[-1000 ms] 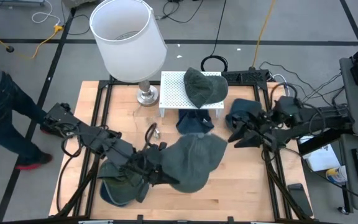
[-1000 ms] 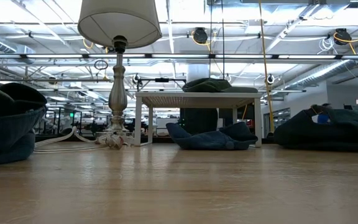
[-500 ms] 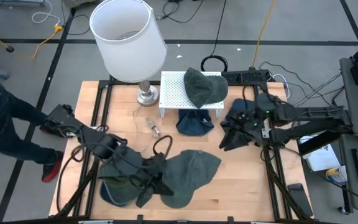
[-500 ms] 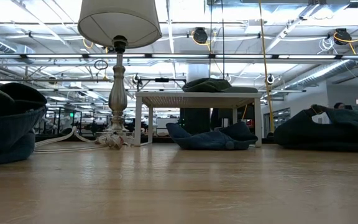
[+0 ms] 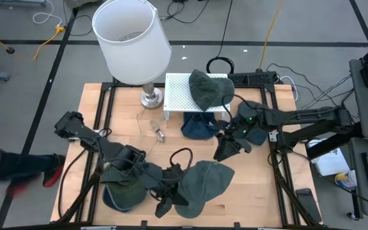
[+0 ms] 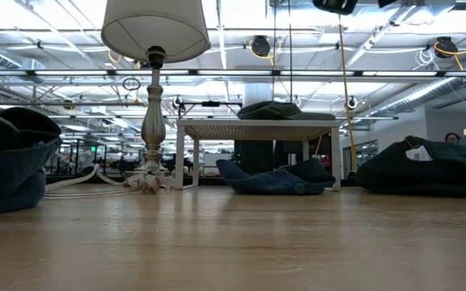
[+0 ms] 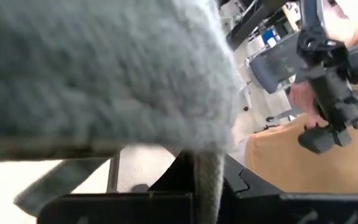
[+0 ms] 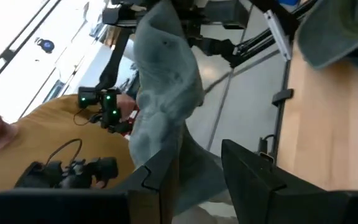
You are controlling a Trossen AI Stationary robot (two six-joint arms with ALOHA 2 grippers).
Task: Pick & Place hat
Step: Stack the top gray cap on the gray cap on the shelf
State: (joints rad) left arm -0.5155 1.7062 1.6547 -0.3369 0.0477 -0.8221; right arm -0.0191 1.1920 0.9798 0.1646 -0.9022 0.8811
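A grey-green hat (image 5: 206, 184) hangs above the middle of the table, near its front edge. It fills the upper part of the left wrist view (image 7: 104, 68). My left gripper (image 5: 169, 198) is shut on its left edge. My right gripper (image 5: 222, 153) is at the hat's far right edge and stands open. In the right wrist view, hat cloth (image 8: 166, 93) reaches down between its fingers (image 8: 148, 180). The low view shows no hat on the near tabletop. My left gripper pinches a narrow band of the hat's edge (image 7: 207, 183) between its two fingers. It comes from the table's left, slanting a little downward. The hat spreads out beyond the fingers, lifted clear of the table. Whether my right gripper touches the hat I cannot tell.
A white rack (image 5: 177, 96) at the back carries a hat (image 5: 206, 86), with a dark blue hat (image 5: 200, 126) below it. Another hat (image 5: 254, 115) lies at the right, and stacked hats (image 5: 121, 188) at the near left. A lamp (image 5: 131, 38) stands at the back left.
My left gripper has carried the hat toward the table's near edge and right, sinking and rolling; the hat has turned with it. My right gripper has moved toward the table's left and near edge, down to the hat's far edge.
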